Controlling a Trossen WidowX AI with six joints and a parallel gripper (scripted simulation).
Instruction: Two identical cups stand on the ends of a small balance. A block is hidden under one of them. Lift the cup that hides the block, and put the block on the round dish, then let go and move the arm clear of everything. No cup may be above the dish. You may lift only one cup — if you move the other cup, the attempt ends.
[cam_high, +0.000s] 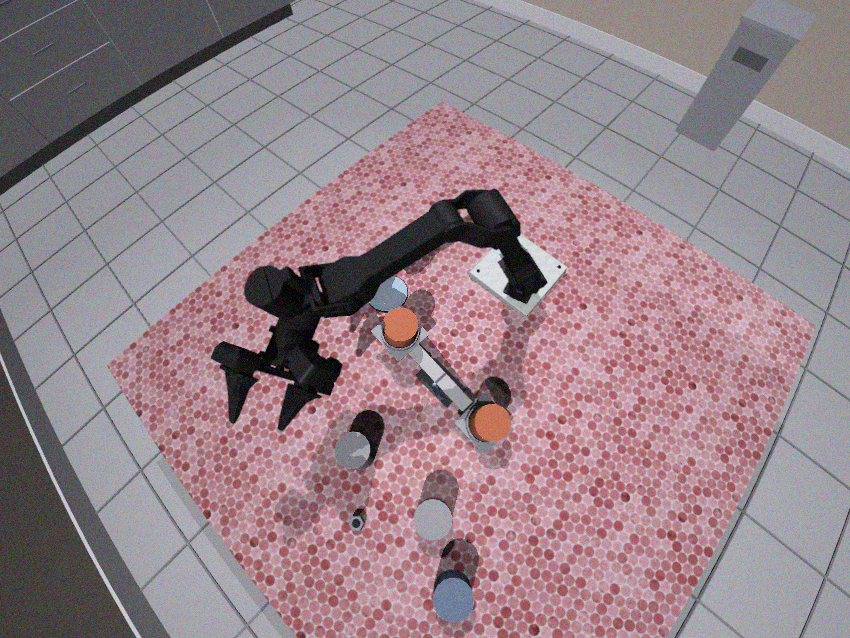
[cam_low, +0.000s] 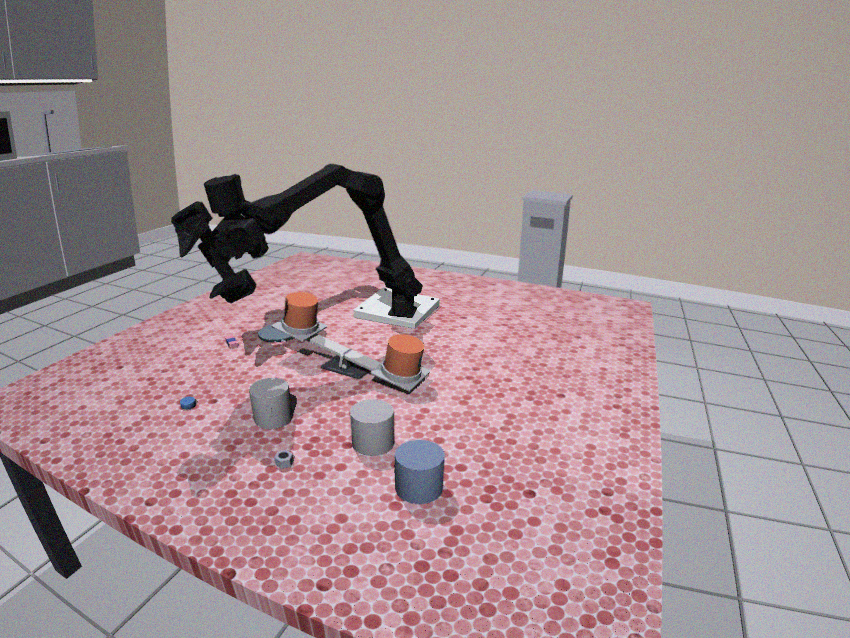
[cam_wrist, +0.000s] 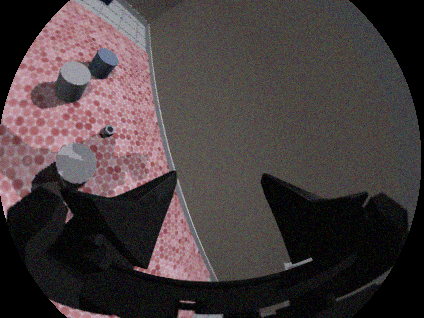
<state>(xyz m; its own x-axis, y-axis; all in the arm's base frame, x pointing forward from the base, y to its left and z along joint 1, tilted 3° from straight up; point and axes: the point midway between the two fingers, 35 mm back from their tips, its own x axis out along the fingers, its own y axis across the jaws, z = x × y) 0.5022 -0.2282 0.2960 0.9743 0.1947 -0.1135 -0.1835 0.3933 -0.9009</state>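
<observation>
Top view: two orange cylindrical cups (cam_high: 400, 326) (cam_high: 491, 420) stand upside down on the grey balance beam (cam_high: 433, 371) (contents hidden); black two-fingered claw (cam_high: 264, 405) hangs wide open, empty, beside them.

table (cam_low: 549, 412) | balance (cam_low: 346, 357) | dish (cam_low: 273, 334) | three cylinders (cam_low: 372, 427) | nut (cam_low: 283, 458)

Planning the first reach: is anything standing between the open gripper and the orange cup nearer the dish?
Nothing visible does. The gripper hangs open, raised off to the side of the balance; only patterned table lies between it and the orange cup by the dish.
</observation>
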